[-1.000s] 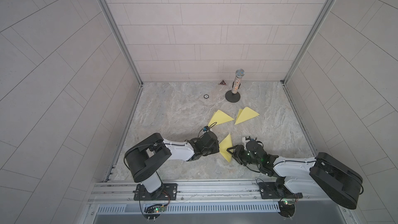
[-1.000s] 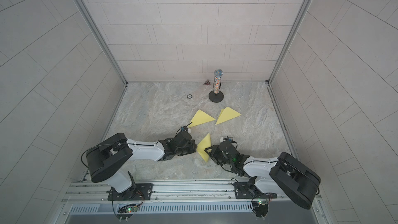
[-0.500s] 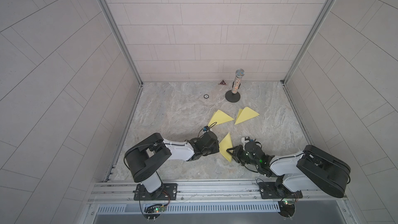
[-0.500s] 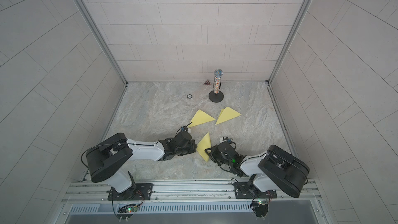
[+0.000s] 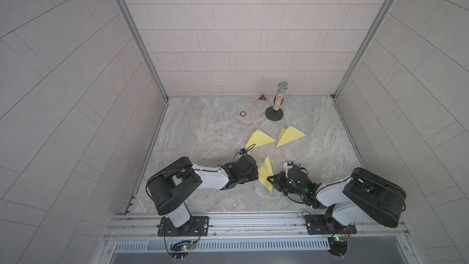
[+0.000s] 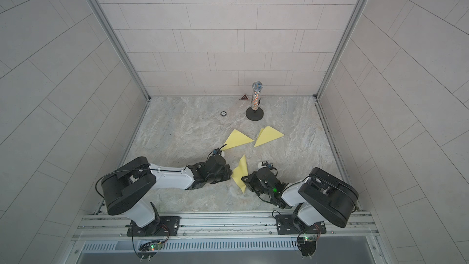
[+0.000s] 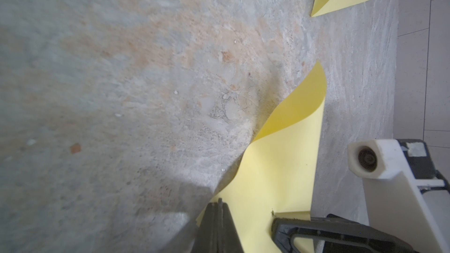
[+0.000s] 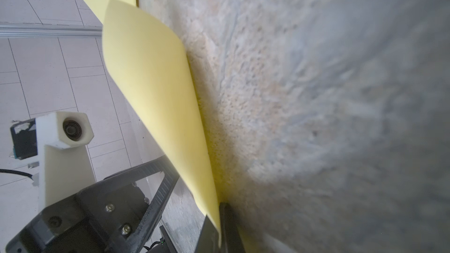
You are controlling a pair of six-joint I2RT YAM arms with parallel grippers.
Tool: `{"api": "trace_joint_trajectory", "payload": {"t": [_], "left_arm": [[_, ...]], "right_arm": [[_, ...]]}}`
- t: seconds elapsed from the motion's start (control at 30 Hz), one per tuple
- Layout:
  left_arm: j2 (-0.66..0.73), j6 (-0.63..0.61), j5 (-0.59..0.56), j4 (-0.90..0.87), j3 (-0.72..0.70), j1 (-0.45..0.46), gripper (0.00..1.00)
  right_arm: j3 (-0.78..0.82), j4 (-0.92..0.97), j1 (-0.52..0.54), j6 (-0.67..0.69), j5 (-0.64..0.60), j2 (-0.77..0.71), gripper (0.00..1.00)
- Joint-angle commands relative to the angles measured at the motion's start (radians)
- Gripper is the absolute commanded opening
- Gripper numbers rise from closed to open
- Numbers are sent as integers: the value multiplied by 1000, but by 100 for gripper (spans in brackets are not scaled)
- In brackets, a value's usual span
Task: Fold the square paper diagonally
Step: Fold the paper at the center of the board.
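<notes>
The yellow square paper (image 5: 266,173) (image 6: 241,173) stands bowed up off the marble table between my two grippers. My left gripper (image 5: 257,175) (image 7: 219,203) is shut at the paper's left corner, and the paper's edge runs into its closed tips. My right gripper (image 5: 269,179) (image 8: 220,215) is shut on the opposite edge. In the right wrist view the paper (image 8: 158,93) slips edge-on between the jaws. In the left wrist view the paper (image 7: 280,166) curls upward, and its far corner hangs free.
Two folded yellow triangles (image 5: 261,138) (image 5: 290,135) lie further back. Behind them are a glittery microphone on a round black stand (image 5: 278,102), a small ring (image 5: 243,113) and a small dark triangle (image 5: 262,97). Tiled walls enclose the table on three sides.
My right gripper has edged left to the paper and closed on its edge, and its elbow has drawn in. The left arm has stayed still.
</notes>
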State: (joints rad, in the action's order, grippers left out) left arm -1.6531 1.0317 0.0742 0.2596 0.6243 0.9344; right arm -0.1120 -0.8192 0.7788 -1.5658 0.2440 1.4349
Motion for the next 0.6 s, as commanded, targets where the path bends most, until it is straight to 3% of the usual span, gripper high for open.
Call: {"api": "trace_joint_trajectory", "payload": {"t": [0.0, 0.1, 0.57], "left_arm": [[-57, -9, -55, -242, -52, -5, 0], [-57, -8, -55, -241, -49, -4, 0], [-59, -9, -58, -241, -49, -4, 0]], "right_arm": [[38, 148, 5, 9, 1, 10, 19], [49, 185, 6, 6, -5, -25, 29], [56, 499, 71, 8, -111, -363, 34]]}}
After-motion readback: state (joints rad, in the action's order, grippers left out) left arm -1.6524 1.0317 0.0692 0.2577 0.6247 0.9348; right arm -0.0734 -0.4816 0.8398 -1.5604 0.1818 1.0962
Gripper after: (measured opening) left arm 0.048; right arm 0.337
